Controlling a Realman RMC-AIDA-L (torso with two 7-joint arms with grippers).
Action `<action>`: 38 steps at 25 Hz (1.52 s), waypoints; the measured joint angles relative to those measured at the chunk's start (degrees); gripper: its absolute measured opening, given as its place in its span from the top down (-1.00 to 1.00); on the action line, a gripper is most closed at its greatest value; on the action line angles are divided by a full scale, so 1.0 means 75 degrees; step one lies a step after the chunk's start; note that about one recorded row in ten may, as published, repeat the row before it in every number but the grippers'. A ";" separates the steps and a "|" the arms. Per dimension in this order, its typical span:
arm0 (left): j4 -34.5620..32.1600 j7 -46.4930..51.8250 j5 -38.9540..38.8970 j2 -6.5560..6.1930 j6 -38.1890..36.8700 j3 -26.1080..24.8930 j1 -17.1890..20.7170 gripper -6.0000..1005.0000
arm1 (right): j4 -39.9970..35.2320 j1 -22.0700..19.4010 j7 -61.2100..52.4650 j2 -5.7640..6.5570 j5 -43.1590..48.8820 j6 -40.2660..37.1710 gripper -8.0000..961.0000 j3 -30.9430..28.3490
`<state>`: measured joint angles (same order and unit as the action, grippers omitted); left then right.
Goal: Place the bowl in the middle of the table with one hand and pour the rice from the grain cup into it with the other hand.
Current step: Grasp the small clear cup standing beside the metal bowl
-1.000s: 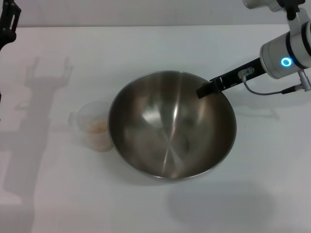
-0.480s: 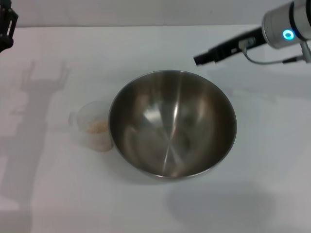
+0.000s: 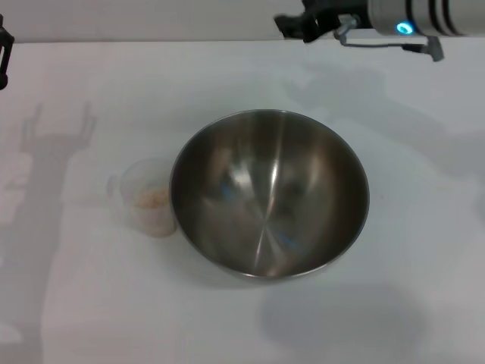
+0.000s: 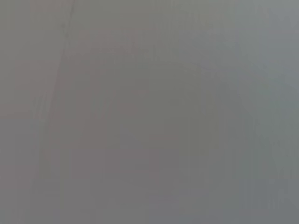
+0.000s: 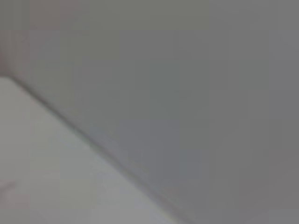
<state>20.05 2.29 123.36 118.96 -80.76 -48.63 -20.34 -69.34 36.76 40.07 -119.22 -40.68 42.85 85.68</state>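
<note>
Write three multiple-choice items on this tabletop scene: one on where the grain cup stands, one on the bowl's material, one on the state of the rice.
1. Where is the grain cup relative to the bowl?
A. On the robot's left of it, right against its rim
B. Inside it
C. On the robot's right, far off

2. What is the bowl made of?
A. Red plastic
B. Shiny metal
C. Brown wood

3. Where is the rice?
A. Heaped in the bowl
B. Spilled across the table
C. In the cup

Answers: 1 A, the head view shows the cup beside the bowl's left rim. 2 B, its inside reflects like steel. 3 C, beige grains show in the cup and the bowl is bare.
</note>
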 joint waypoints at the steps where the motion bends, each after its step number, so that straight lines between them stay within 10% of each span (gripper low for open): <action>1: -0.0001 0.0000 0.0003 0.0001 -0.0002 0.0017 0.0019 -0.62 | -0.0047 -0.0181 0.0111 -0.0010 -0.0001 -0.0644 -0.13 0.0323; 9: -0.0040 0.0000 0.0015 0.0016 0.0017 0.0072 0.0132 -0.62 | 0.0873 -0.1099 0.0158 -0.0019 0.0020 -0.6700 -0.27 0.2565; 12: -0.0018 0.0000 0.0017 0.0018 -0.0015 0.0081 0.0174 -0.62 | 0.2400 -0.0872 -0.0892 -0.0013 0.0020 -1.0048 -0.38 0.3519; 19: -0.0023 0.0000 0.0017 -0.0001 -0.0244 0.0202 0.0274 -0.62 | 0.4913 -0.0292 -0.3803 -0.0019 0.0055 -1.3484 -0.45 0.4514; 38: -0.0541 -0.0093 0.0035 -0.0021 -0.0685 0.1817 0.1054 -0.62 | 0.6938 -0.1077 -0.5601 -0.0044 0.0175 -1.5672 -0.45 0.4785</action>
<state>15.99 1.59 123.62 118.80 -85.90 -35.00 -12.44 -17.31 28.69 -1.94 -119.55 -39.37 -74.69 121.57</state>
